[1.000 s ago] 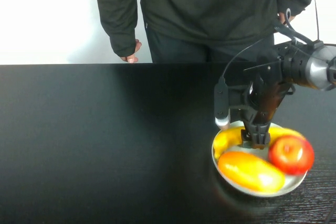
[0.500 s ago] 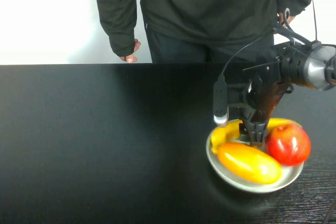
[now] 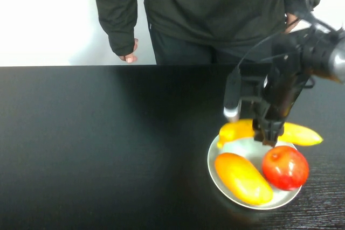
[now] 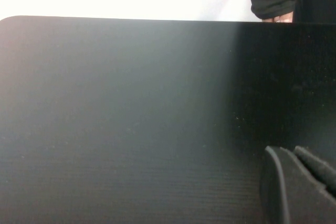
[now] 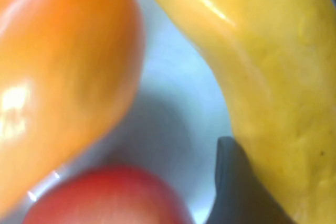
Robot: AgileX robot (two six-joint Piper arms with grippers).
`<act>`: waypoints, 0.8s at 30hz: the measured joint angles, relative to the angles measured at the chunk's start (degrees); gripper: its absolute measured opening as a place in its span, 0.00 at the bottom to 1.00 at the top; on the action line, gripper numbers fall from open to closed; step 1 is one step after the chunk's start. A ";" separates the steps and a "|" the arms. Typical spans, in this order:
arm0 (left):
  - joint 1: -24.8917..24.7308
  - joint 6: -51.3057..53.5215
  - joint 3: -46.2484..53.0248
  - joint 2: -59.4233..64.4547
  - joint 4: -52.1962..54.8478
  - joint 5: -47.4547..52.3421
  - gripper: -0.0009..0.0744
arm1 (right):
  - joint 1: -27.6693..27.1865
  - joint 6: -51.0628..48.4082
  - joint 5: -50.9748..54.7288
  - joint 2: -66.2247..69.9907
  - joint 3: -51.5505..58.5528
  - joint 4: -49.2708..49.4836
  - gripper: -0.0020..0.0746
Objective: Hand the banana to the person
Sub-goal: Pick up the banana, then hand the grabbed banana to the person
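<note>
The banana [image 3: 298, 134] is long and bright yellow. My right gripper [image 3: 268, 135] is shut on its middle and holds it level, just above the far rim of the white plate [image 3: 213, 169]. In the right wrist view the banana [image 5: 273, 72] fills the right side beside one dark finger [image 5: 236, 187]. The person [image 3: 215, 9] stands behind the table's far edge in a dark sweatshirt, one bare hand [image 3: 128, 55] hanging at the edge. My left gripper [image 4: 290, 156] shows only in the left wrist view, shut and empty, well above the bare black table.
On the plate lie a yellow-orange mango [image 3: 242, 178] and a red apple [image 3: 284, 167]; both also show in the right wrist view, the mango [image 5: 58, 77] and the apple [image 5: 105, 198]. The black table [image 3: 108, 144] spreads wide to the left.
My right gripper has risen with the banana, lifting it off the plate. The plate with the mango and apple has slid a little to the left.
</note>
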 joint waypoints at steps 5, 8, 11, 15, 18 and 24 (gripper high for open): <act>0.00 0.00 0.00 0.00 0.00 0.00 0.01 | 0.68 5.60 2.71 -7.10 0.00 -0.94 0.39; 0.00 0.00 0.00 0.00 0.00 0.00 0.01 | 2.13 8.35 5.09 -13.09 0.00 -2.03 0.39; 0.00 0.00 0.00 0.00 0.00 0.00 0.01 | 4.25 12.22 8.74 -18.38 -0.65 -4.81 0.39; 0.00 0.00 0.00 0.00 0.00 0.00 0.01 | 8.10 21.43 20.12 -26.73 -9.84 -14.05 0.02; 0.00 0.00 0.00 0.00 0.00 0.00 0.01 | 9.20 23.52 20.59 -27.46 -13.24 -17.03 0.02; 0.00 0.00 0.00 0.00 0.00 0.00 0.01 | 10.66 23.40 20.59 -27.45 -16.91 -20.28 0.01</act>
